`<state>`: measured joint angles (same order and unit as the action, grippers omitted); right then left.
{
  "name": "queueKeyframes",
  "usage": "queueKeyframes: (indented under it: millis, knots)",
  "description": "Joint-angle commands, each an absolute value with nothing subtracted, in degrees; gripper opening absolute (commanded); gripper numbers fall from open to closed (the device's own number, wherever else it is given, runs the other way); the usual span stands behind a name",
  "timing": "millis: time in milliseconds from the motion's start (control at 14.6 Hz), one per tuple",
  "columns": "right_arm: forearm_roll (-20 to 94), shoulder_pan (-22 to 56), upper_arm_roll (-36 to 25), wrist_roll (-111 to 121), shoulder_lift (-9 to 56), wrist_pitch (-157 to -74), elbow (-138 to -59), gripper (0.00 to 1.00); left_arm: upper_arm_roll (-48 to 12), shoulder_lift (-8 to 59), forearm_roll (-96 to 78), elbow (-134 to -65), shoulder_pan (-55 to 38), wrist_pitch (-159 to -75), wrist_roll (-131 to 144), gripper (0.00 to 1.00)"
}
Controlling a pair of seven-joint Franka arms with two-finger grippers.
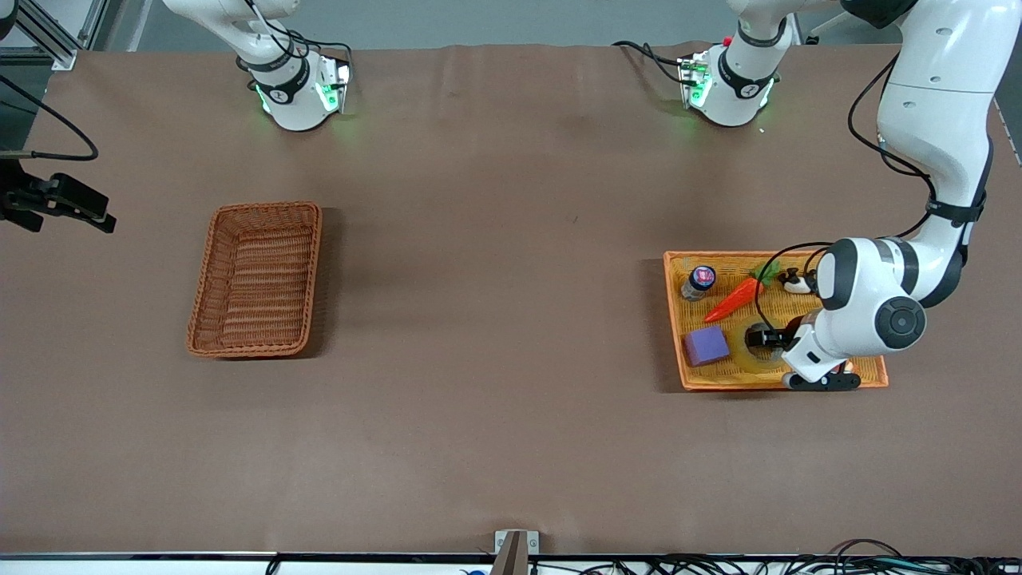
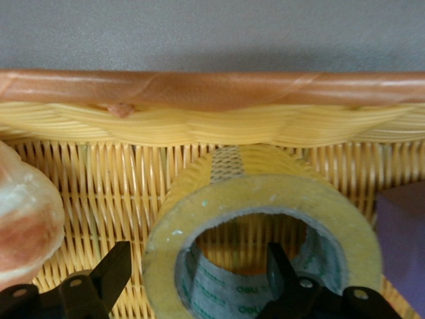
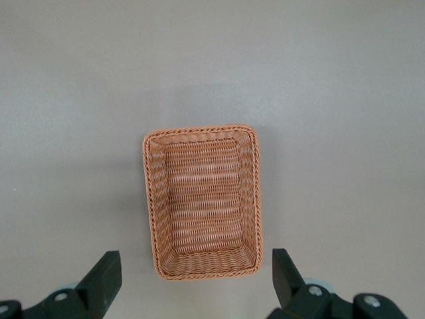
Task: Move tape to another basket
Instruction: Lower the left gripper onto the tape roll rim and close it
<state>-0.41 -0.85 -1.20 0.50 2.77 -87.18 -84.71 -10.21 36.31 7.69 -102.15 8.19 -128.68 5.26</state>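
Left gripper (image 2: 199,282) spread astride the wall of the translucent yellowish tape roll (image 2: 265,219), one finger inside its core, down in the orange-yellow woven tray (image 1: 874,374). Right gripper (image 3: 192,282) waits spread above the reddish-brown wicker basket (image 3: 202,207).

Robotics lab: two white robot arms (image 1: 918,160) bolted to a brown-covered counter (image 1: 495,399), cables (image 1: 798,565) along its edge, metal framing (image 1: 48,36).

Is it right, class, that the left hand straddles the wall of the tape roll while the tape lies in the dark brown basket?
Not quite. The left hand does straddle the tape, but the tape lies in the orange-yellow tray, as the front view shows; the dark brown basket holds nothing.
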Motion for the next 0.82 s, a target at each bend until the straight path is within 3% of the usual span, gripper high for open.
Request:
queueKeyframes:
  millis: [0, 69, 137, 275, 549, 755]
  knots:
    - [0.8, -1.8, -0.5, 1.2, 1.8, -87.2, -85.6, 1.00, -10.4, 37.1, 10.0, -101.3, 9.0, -129.1, 5.2, 0.83]
    - [0.8, -1.8, -0.5, 1.2, 1.8, -87.1, -85.6, 1.00, -10.4, 37.1, 10.1, -101.4, 9.0, -128.9, 5.5, 0.62]
    - [0.8, -1.9, -0.5, 1.2, 1.9, -87.3, -85.6, 1.00, -10.3, 37.1, 10.1, -101.5, 8.8, -128.8, 6.1, 0.22]
    - [0.8, -1.8, -0.5, 1.2, 1.9, -87.1, -85.7, 1.00, -10.5, 36.5, 10.1, -101.4, 9.1, -128.3, 6.2, 0.01]
    - [0.8, -1.8, -0.5, 1.2, 1.9, -87.0, -85.7, 1.00, -10.5, 33.5, 10.1, -101.3, 9.7, -128.1, 4.7, 0.00]
    - [0.8, -1.8, -0.5, 1.2, 1.9, -87.0, -85.7, 1.00, -11.1, 27.2, 10.2, -100.9, 9.8, -124.6, 3.1, 0.00]
